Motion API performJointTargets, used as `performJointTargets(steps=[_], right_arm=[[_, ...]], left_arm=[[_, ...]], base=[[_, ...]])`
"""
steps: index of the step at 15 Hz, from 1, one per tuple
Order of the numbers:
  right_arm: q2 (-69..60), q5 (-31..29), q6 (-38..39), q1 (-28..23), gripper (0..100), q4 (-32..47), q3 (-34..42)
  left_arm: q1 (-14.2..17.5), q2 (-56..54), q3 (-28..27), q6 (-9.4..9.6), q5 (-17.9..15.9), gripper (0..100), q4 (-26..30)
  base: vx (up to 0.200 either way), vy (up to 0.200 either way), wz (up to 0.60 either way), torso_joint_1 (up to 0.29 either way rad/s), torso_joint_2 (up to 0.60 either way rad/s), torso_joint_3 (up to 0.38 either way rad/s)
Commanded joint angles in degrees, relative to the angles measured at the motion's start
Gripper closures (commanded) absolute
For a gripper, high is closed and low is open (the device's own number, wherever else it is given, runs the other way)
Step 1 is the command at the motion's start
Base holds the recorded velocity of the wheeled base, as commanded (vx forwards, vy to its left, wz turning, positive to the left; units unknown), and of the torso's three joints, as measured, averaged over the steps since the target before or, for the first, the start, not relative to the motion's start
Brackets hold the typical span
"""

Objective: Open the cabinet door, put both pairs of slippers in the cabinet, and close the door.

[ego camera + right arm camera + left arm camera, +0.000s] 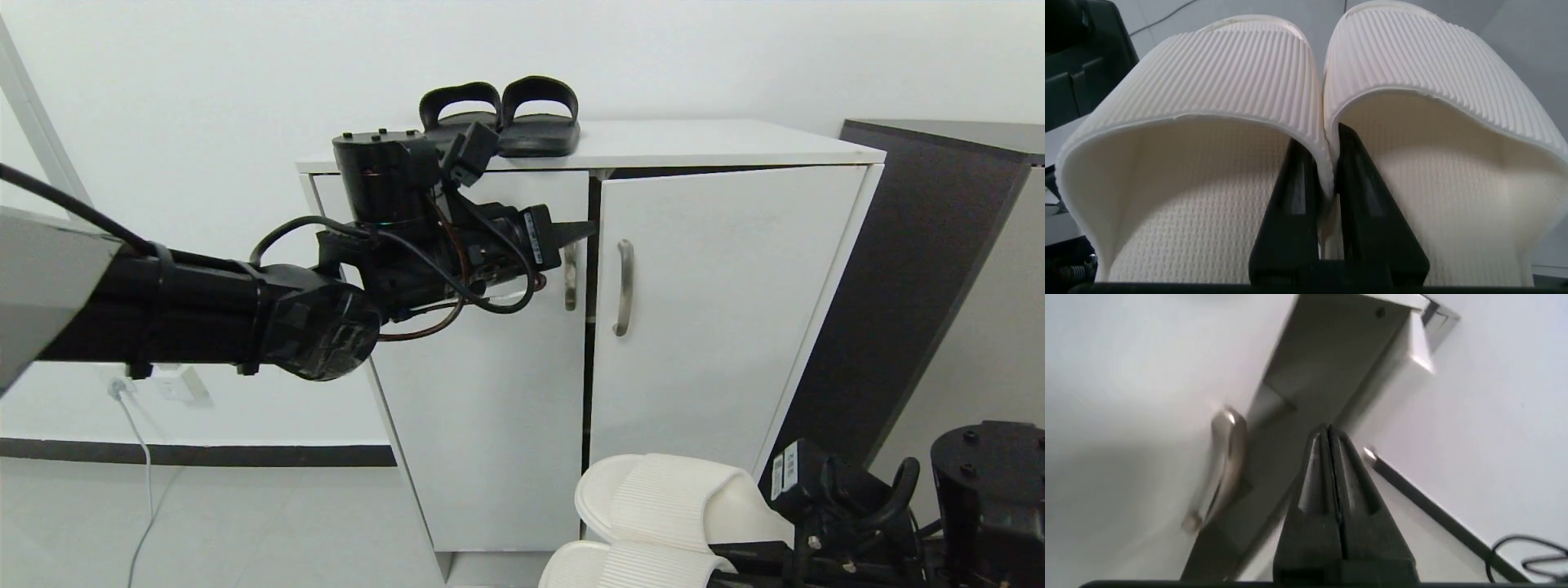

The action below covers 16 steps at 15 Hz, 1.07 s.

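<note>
My left tool (584, 231), its fingers pressed together, has its tip at the dark gap between the cabinet (490, 425) doors, just beside the left door's handle (570, 278). The right door (718, 310) looks barely ajar, not swung open. My right tool (1327, 163) is clamped on the touching inner edges of the white slippers (653, 506), low before the cabinet. The black slippers (500, 118) rest on the cabinet top — opening, both stowings and closing all remain.
</note>
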Motion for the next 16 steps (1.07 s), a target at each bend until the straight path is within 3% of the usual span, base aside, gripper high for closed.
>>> performJointTargets(steps=[1,6,11,13,16], right_arm=[[-0.1,0.0,0.0,0.1,100,0.0,0.1],[-0.1,-0.1,0.0,0.8,100,0.0,0.1],[-0.1,-0.1,0.1,1.5,100,0.0,0.2],[-0.5,-0.1,0.1,2.6,100,0.0,0.3],[-0.9,-0.2,0.2,2.6,100,0.0,0.3]], left_arm=[[-0.1,3.0,-2.4,-0.78,0.0,100,0.0],[-2.4,2.8,-2.1,-0.69,0.1,100,-0.1],[-5.5,-0.8,3.9,-0.34,0.3,100,-0.7],[-10.4,-3.6,7.0,-0.25,0.4,100,-0.7],[-11.4,-4.5,7.2,-0.16,2.7,100,-0.8]], base=[[0.000,0.000,0.00,0.000,0.00,0.000],[0.000,0.000,0.00,0.000,0.00,0.000],[-0.200,0.000,0.00,0.003,0.00,0.001],[-0.200,0.000,0.00,0.024,0.00,-0.002],[-0.133,0.000,0.00,0.000,0.00,0.003]])
